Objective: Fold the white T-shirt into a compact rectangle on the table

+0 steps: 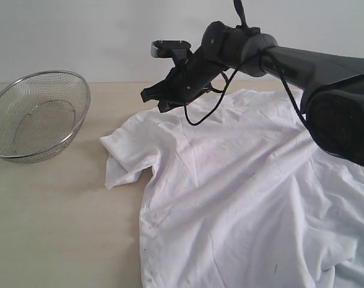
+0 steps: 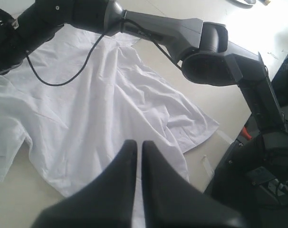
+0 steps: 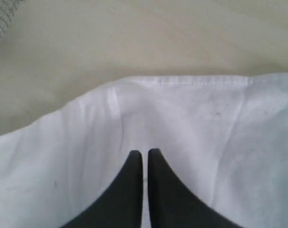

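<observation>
The white T-shirt (image 1: pixel 242 192) is lying spread out and creased, plain side up, across the centre and lower right of the exterior frame on the table (image 1: pixel 56 228). One short sleeve is sticking out toward the left middle. The right gripper (image 1: pixel 147 95) is hanging in the upper middle of that frame over the shirt's far edge, its fingers (image 3: pixel 129 190) pressing together with only a sliver between them and gripping nothing. Its wrist view is showing a stitched edge of cloth just past the tips. The left gripper (image 2: pixel 135 143) is sitting closed and empty too, looking over the shirt. A silver wire-mesh bowl (image 1: pixel 38 114) is resting at the upper left, apart from the sleeve.
</observation>
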`<state>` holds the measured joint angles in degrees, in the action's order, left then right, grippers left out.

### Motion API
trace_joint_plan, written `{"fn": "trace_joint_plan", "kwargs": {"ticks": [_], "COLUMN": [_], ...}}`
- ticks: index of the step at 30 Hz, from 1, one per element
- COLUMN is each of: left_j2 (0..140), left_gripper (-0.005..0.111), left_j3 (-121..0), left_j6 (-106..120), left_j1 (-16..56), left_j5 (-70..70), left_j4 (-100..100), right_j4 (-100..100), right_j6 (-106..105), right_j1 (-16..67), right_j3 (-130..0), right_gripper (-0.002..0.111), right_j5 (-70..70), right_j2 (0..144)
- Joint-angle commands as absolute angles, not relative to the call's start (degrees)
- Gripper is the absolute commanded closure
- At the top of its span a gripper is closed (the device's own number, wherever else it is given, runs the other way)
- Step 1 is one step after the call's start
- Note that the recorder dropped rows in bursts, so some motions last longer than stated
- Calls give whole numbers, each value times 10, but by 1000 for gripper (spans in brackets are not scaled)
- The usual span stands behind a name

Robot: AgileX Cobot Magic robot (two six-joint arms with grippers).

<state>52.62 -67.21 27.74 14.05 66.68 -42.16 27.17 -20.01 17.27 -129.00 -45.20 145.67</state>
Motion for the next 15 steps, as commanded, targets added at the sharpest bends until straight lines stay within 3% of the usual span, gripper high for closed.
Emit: {"fn": "trace_joint_plan", "kwargs": {"ticks": [1,15], "left_j2": [525,525], "left_gripper": [102,102], "left_j3": [-669,-669], "left_j6": [279,279], "left_j1": [139,139], "left_j5": [669,669], "left_j4": [-421,-421], "right_j4": [261,260], "right_j6": [-216,-224], "right_j1": [162,158], "right_j3": [-1293,-1293], "right_gripper": [108,108], "right_j5": [-456,-440], "right_j2": [1475,1511]}}
